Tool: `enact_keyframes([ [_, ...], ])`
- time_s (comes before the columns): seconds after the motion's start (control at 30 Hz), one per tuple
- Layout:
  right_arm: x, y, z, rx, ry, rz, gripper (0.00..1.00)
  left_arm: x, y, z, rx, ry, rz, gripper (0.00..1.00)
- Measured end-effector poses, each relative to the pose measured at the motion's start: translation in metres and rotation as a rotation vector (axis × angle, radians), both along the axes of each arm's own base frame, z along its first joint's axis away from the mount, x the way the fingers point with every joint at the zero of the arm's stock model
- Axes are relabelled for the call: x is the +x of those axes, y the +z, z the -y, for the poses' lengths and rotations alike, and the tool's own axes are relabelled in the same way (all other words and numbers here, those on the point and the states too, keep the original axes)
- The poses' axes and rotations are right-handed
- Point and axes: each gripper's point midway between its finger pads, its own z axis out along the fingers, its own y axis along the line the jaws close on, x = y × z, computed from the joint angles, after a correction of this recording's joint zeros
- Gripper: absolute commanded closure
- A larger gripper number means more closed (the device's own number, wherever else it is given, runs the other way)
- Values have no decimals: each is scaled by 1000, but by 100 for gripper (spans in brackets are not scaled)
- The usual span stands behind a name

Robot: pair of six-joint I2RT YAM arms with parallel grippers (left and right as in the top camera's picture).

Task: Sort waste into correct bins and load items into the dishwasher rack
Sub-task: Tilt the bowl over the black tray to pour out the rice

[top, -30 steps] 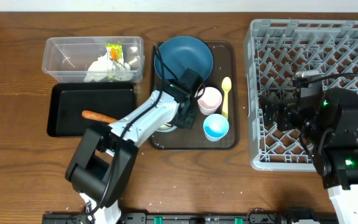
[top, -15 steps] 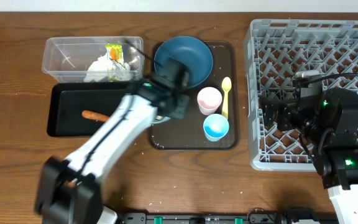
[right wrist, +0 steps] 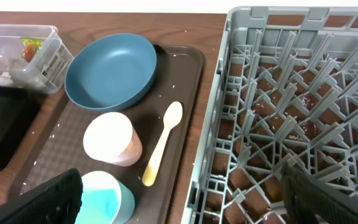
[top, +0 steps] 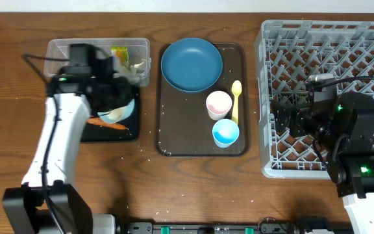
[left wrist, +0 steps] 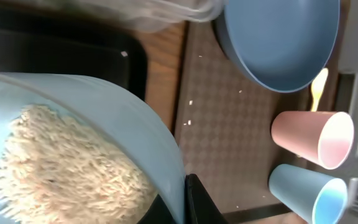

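Over the black tray [top: 112,135] on the left, the left gripper [left wrist: 182,202] pinches the rim of the light blue bowl [left wrist: 104,112], which holds white rice [left wrist: 61,168]. At the right, the right gripper [right wrist: 185,202] hangs over the left side of the grey rack [top: 369,52], fingers spread wide and empty.

From overhead I get bright, even light from above. The brown wooden desk [top: 193,182] carries only soft, faint shadows beneath the left arm [top: 50,149], and a green lamp [top: 364,170] glows on the right arm [top: 349,130]. There is no harsh glare, just a mild sheen on the dark blue round plate [top: 191,64].

My left wrist view is poor. The light blue bowl of white rice [left wrist: 73,143] fills its lower left, out of focus, and the clear plastic tub [left wrist: 166,9] is a smear.

The right wrist view is crisp, though the grey plastic lattice rack [right wrist: 303,93] bows slightly toward the edges.
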Motion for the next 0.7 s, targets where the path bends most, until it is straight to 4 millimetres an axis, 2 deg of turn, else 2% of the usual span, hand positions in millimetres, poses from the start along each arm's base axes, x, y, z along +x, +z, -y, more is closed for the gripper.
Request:
enact_keyframes([
  [0.13, 0, 0, 0, 0, 0, 0, 1, -3, -7, -24, -100, 41, -9, 94],
  [0.33, 0, 0, 0, 0, 0, -2, 1, 0, -17, -42, -287, 56, 13, 94],
  [0.57, 0, 0, 0, 0, 0, -2, 1, 9, -36, -43, -483, 42, 16, 94],
  [0.7, 0, 0, 0, 0, 0, -2, 1, 13, -37, -36, -566, 19, 34, 94],
])
